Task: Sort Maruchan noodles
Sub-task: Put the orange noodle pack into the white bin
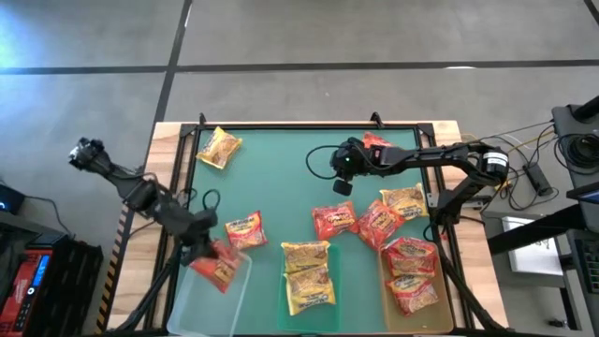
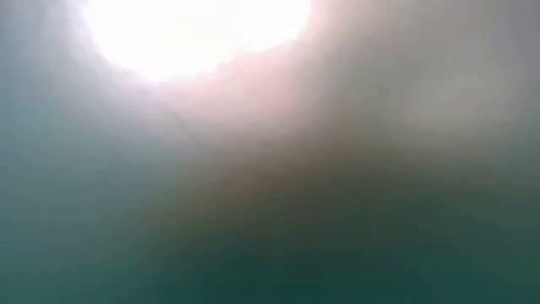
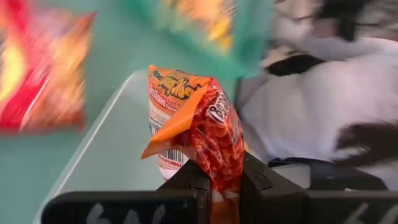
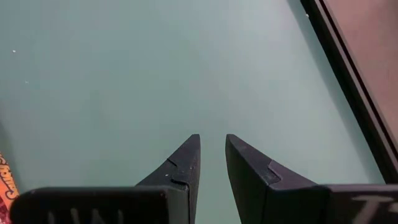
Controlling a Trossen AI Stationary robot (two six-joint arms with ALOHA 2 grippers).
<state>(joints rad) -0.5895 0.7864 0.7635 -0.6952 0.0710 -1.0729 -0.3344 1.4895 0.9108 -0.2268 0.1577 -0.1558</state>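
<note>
My left gripper (image 1: 204,251) is shut on a red-orange noodle packet (image 1: 219,270) over the clear tray (image 1: 213,309) at the table's near left. My right gripper (image 4: 211,140) hovers open over bare green mat at the far middle (image 1: 340,180), with nothing between its fingers. Loose packets lie flat on the mat: a yellow one (image 1: 220,147) far left, a red-and-yellow one (image 1: 245,229), two red ones (image 1: 334,220) (image 1: 379,223), a yellow one (image 1: 404,201), and a red one (image 1: 375,142) beside the right arm. My left gripper pinches the packet's crumpled end (image 3: 216,177) between its two fingers (image 3: 189,180). The fingers slant downward from the table's left side. The packet sticks out beyond the fingertips, lifted clear above the clear tray (image 3: 106,162).
The middle tray (image 1: 328,281) holds yellow packets (image 1: 307,271); the right tray (image 1: 386,290) holds red packets (image 1: 412,271). A black frame (image 1: 281,126) edges the green mat. The low view shows only a bright blur.
</note>
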